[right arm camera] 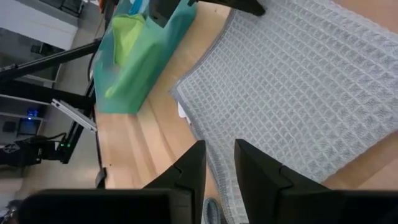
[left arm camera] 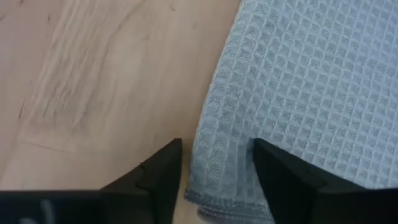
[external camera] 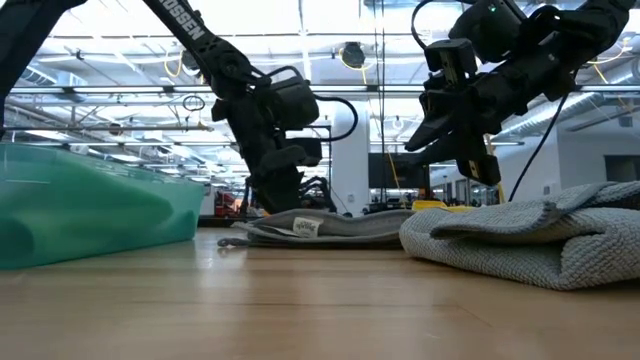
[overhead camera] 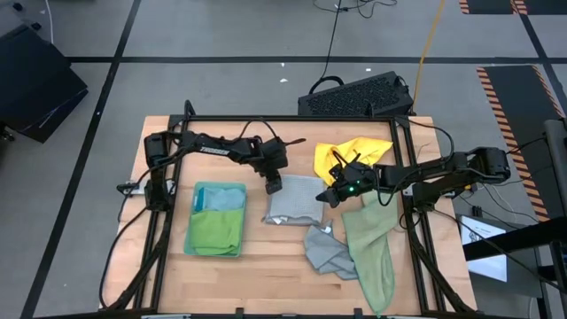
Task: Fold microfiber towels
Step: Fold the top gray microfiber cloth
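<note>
Wooden tabletop (overhead camera: 266, 266) fills the middle of the overhead view, where a folded grey towel (overhead camera: 294, 202) lies at centre with the left gripper (overhead camera: 273, 185) at its 10 o'clock corner, the right gripper (overhead camera: 335, 195) at its 3 o'clock edge, a teal bin (overhead camera: 202, 249) of green and blue cloths toward 9 o'clock, and yellow (overhead camera: 354, 152), sage (overhead camera: 372, 252) and crumpled grey (overhead camera: 328, 252) towels toward 3 and 5 o'clock. From table height both grippers hang over that flat towel (external camera: 320, 228). Each wrist camera shows its jaws parted: the left's straddle the towel's edge (left arm camera: 217, 155), the right's are narrow above the weave (right arm camera: 298, 87).
</note>
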Controlling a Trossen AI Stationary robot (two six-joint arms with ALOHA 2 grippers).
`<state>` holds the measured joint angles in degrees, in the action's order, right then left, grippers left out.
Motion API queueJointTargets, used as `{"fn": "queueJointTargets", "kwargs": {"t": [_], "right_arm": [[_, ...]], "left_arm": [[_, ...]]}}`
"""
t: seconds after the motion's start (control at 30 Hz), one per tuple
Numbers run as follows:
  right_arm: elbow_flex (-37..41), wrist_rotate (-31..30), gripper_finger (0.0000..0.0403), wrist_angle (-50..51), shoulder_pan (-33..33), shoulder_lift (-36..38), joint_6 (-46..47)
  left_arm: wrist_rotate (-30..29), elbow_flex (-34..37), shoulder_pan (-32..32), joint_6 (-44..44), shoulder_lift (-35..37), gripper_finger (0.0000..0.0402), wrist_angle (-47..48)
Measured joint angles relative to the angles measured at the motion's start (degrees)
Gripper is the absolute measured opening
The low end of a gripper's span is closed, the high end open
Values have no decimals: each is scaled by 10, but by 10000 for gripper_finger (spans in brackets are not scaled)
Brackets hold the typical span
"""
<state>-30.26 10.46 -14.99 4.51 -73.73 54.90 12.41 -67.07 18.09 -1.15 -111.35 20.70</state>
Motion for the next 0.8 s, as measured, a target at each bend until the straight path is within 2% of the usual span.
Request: {"fn": "queueJointTargets", "kwargs": {"t": [0.3,0.43,0.57,0.7,0.8], "right_arm": [[0,-40,77,1,42,0,34],[-14,-61,98,46,79,-3,25],[-42,-43,143,55,114,-23,-33],[-64,20,194,58,139,-61,-124],[-70,72,217,51,150,-97,-199]], "left_arm": [[41,-1,-23,69,1,17,71],[27,-1,-43,94,2,20,68],[-7,3,-62,104,23,9,76],[-34,2,-67,104,67,13,72],[-39,2,-66,102,88,11,68]]}}
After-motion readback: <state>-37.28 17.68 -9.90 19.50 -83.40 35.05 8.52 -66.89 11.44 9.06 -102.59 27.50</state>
